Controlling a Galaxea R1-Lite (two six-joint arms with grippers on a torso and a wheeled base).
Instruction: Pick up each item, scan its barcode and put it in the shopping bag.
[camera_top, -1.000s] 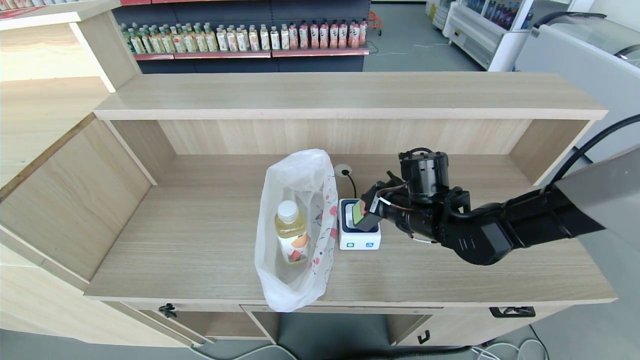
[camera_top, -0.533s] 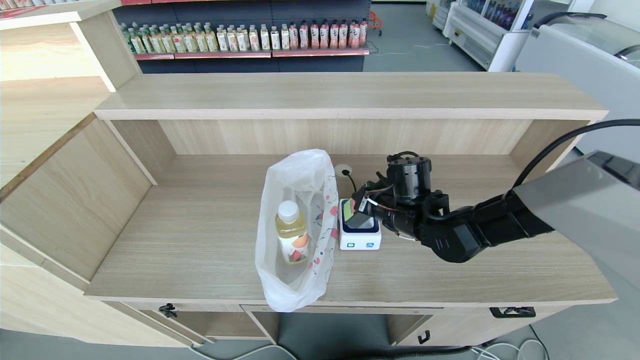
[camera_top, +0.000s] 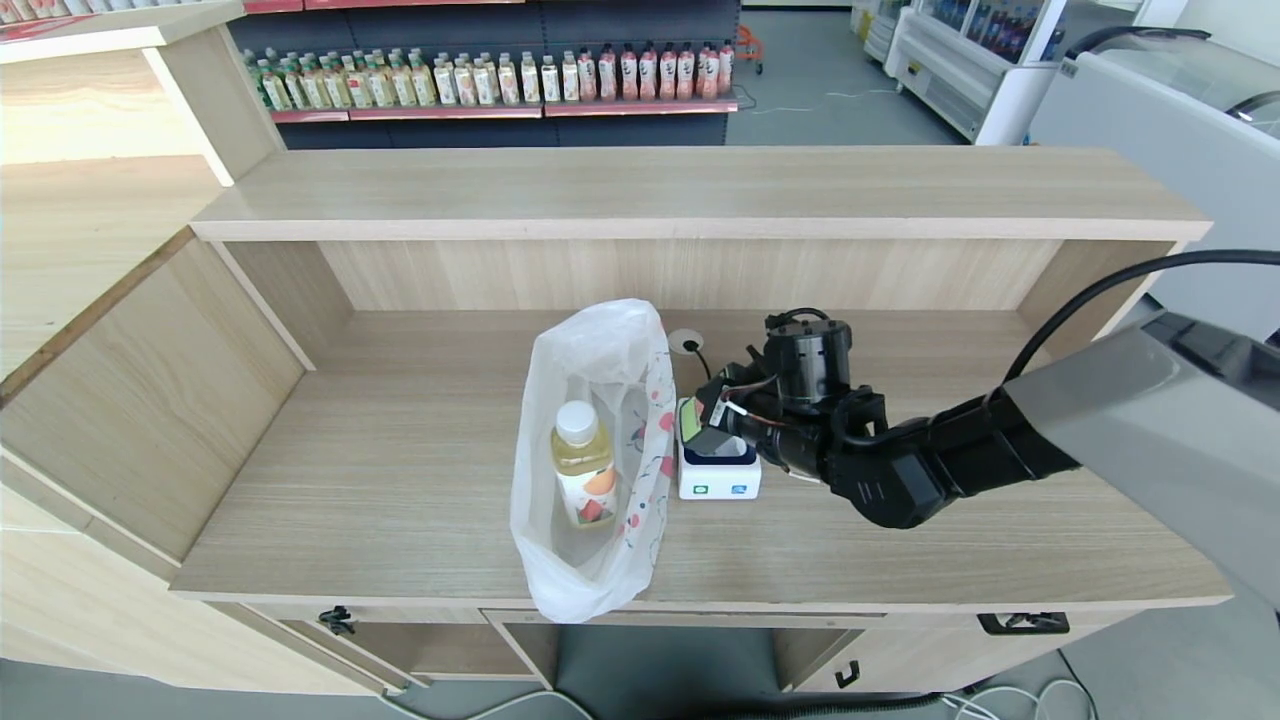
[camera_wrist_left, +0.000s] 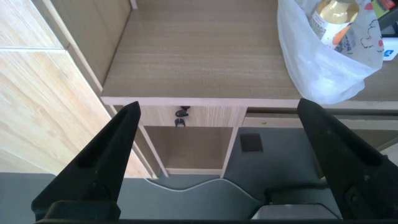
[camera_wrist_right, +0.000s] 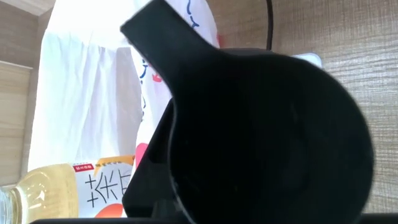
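The pack (camera_top: 691, 423), a small box with a green face, sits at the tip of the right claw (camera_top: 712, 430), which is clamped on it; the green face is turned toward the bag (camera_top: 590, 570) and the dark body of the pack runs back between the fingers. Claw and pack hang just above the white scanner (camera_top: 718, 480), over its top on the side nearest the bag, and whether the pack touches the scanner cannot be told. The scanner stands on the counter (camera_top: 400, 480) just beside the bag, with a black cable (camera_top: 703, 368) running from it to a round hole behind. The bag is white plastic with red marks, open at the top, and its lower end droops over the counter's front edge. 1 bottle (camera_top: 582, 478) of yellow drink with a white cap stands inside it; in the right wrist view the bag (camera_wrist_right: 81, 81) and the bottle (camera_wrist_right: 62, 186) lie close beside the claw's dark body. The left claw (camera_wrist_left: 219, 109) hangs spread wide in front of the counter's front edge, holding nothing, well apart from the bag (camera_wrist_left: 323, 74) and the bottle (camera_wrist_left: 333, 18).
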